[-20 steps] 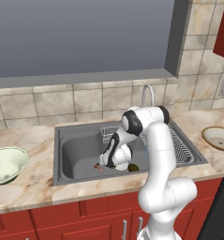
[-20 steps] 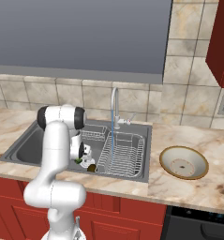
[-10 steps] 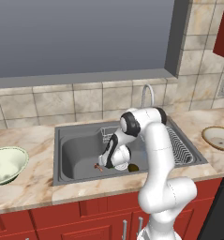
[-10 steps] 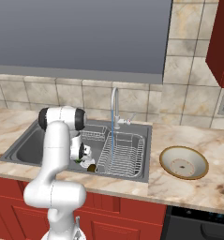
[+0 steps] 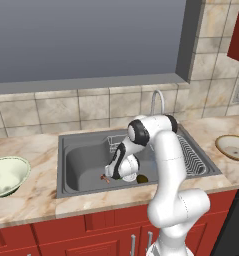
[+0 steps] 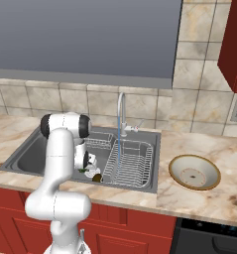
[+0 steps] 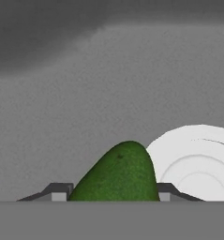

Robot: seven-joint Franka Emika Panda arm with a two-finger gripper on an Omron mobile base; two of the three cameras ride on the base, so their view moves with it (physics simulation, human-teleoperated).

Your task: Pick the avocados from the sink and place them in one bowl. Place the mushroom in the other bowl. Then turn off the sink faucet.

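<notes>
My gripper (image 7: 112, 191) hangs low in the sink (image 5: 83, 156), with a fingertip pressed on each side of the bright green avocado (image 7: 119, 172). The white plate (image 7: 197, 161) lies just behind that fruit. From the left base view the hand (image 5: 122, 171) sits near the basin's front, the dark olive avocado (image 5: 142, 178) just right of it and the tiny reddish mushroom (image 5: 104, 177) just left. The dark avocado (image 6: 96, 177) also lies beside the hand (image 6: 88, 166) in the right base view. The chrome faucet (image 6: 121, 111) runs a thin stream of water.
A deep pale green bowl (image 5: 6, 175) stands on the counter left of the sink. The shallow tan bowl (image 6: 194, 172) sits on the counter to the right. A wire rack (image 6: 132, 158) fills the sink's right half. Tiled wall and a window ledge rise behind.
The fingers have come together onto the green avocado. The arm and the other things have stayed where they were.
</notes>
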